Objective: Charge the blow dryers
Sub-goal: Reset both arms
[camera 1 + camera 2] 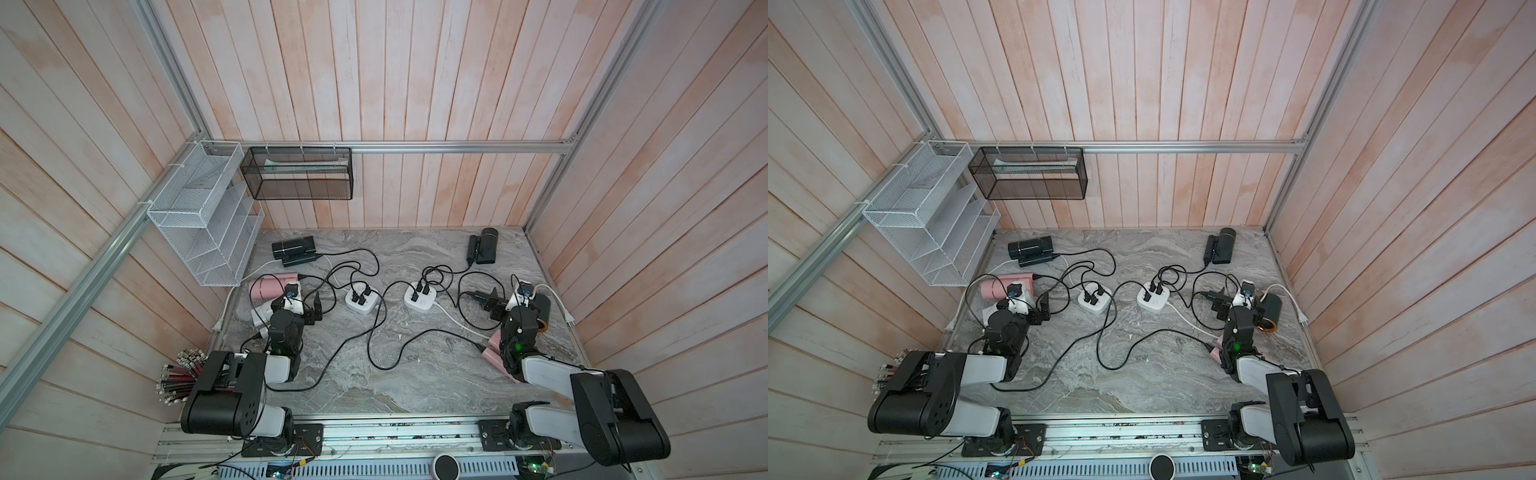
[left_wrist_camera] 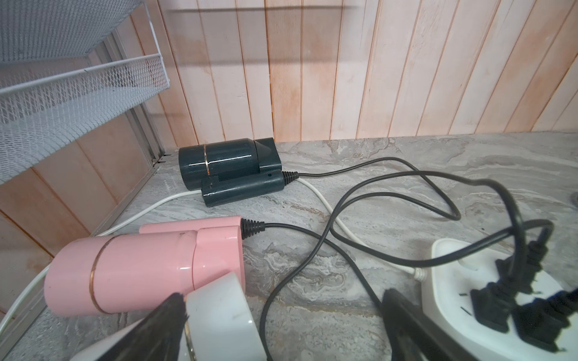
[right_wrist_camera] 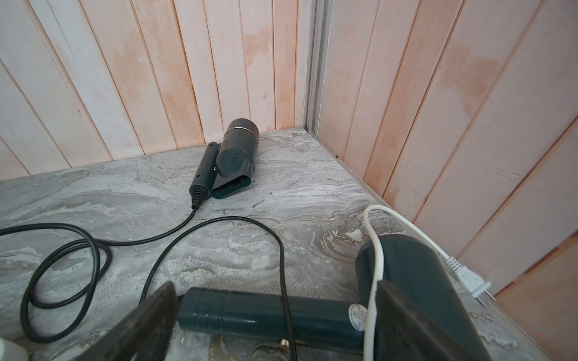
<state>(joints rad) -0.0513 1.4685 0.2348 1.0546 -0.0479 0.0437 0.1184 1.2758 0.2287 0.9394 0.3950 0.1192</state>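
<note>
Bare marble tabletop (image 1: 436,386) at the front; black cords (image 1: 384,368) (in tangled loops) across the middle.

This is a robot test cell dressed as a home corner, not a lived-in room. Pale pink-white plank walls (image 1: 415,83) close it on three sides, yet they hang on a bare aluminium frame (image 1: 457,146) that shows at each corner. A marble-patterned tabletop (image 1: 415,386) fills the centre of both top views, strewn with blow dryers (image 1: 293,247) corded into white power strips (image 1: 420,296). At upper left, a white mesh rack (image 1: 199,216) and a black mesh basket (image 1: 297,174) are tied to the frame. Along the lower edge, two robot arms (image 1: 224,399) are bolted to a slotted metal rail (image 1: 395,432) with loose wiring (image 1: 305,451) exposed.
</note>
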